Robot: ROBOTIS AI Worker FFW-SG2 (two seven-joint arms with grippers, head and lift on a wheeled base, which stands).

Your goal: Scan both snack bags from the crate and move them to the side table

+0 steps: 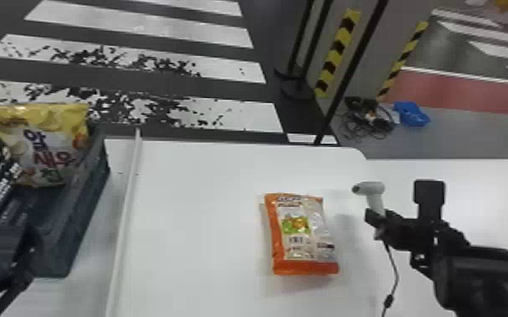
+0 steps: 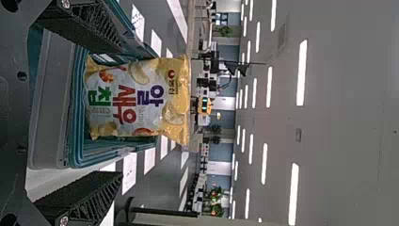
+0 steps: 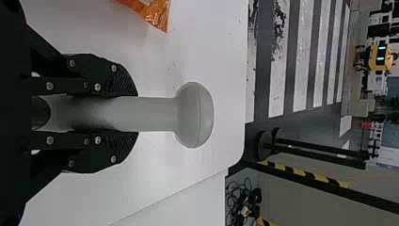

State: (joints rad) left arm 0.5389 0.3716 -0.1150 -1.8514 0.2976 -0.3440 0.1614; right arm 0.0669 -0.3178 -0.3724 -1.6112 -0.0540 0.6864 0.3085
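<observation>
From where I stand, the left gripper point(image 1: 24, 261) is at the near end of the crate point(image 1: 88, 202), its two fingers point(image 2: 84, 202) spread wide with nothing between the pads. The yellow bag point(image 1: 50, 147) is ahead of those fingertips, in line with the gap and apart from them. It stands in the crate, printed face toward the fingers, its top poking above the rim.

The right gripper point(image 1: 376, 219) has its fingers point(image 3: 120, 84) drawn in on the scanner point(image 1: 371, 189), one on either side of the handle. The scanner's head sticks out past the fingertips, its nose turned to the robot's left, and its cable point(image 1: 395, 274) hangs below the fingers.

The orange bag point(image 1: 301, 232) lies flat on the white table point(image 1: 190, 189), between the two grippers but much nearer the right one. It's to the left of the right fingers, touching neither them nor the scanner. A raised strip point(image 1: 124, 210) runs along between the left fingers and that bag. Well beyond the right fingers, a blue bundle point(image 1: 411, 114) and some black cables point(image 1: 367, 120) lie on the floor
</observation>
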